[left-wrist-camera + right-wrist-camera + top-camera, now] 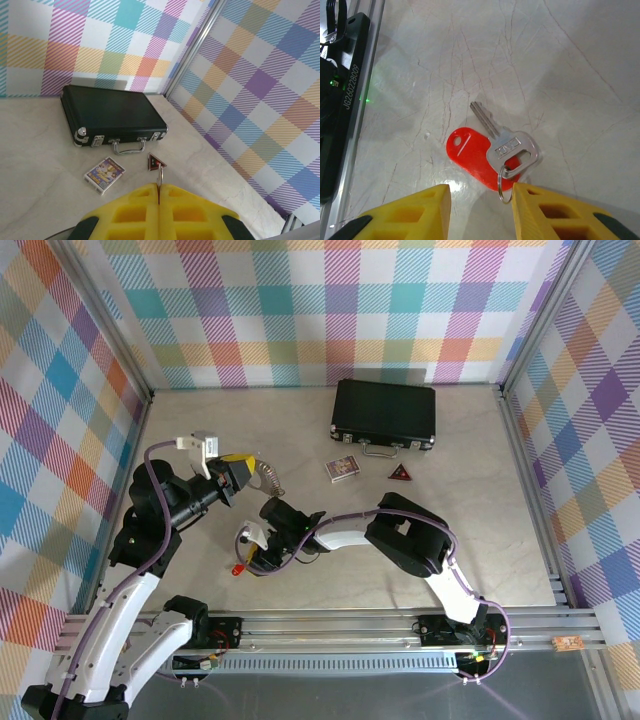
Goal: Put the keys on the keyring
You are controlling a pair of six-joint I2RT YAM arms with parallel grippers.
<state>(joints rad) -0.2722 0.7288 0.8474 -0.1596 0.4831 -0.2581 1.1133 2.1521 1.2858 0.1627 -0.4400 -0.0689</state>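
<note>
The left gripper (159, 192) is pressing its 2 yellow fingers flat together, clamping the thin silver-grey metal keyring (267, 478); a sliver of that loop is poking out past the fingertips in the left wrist view, aiming toward the black hard-shell case (384, 415) with metal corners and a handle. This gripper is hanging above the pale marbled table (480, 540), near-left of the case and well apart from it.

The right gripper (480, 210) is holding its 2 yellow fingers apart and gripping nothing; just ahead of the fingertips the silver key (470, 150) with its bright red oval plastic tag is lying flat on the table, left of the case and on its near side, farther from it than the keyring. A small wire split ring (504, 187) is joining key and tag, sitting just beside the inner edge of 1 finger; whether it is touching cannot be told.

A small printed card box (343, 469) and a dark red triangular piece (400, 473) are lying just in front of the case, near its handle.
</note>
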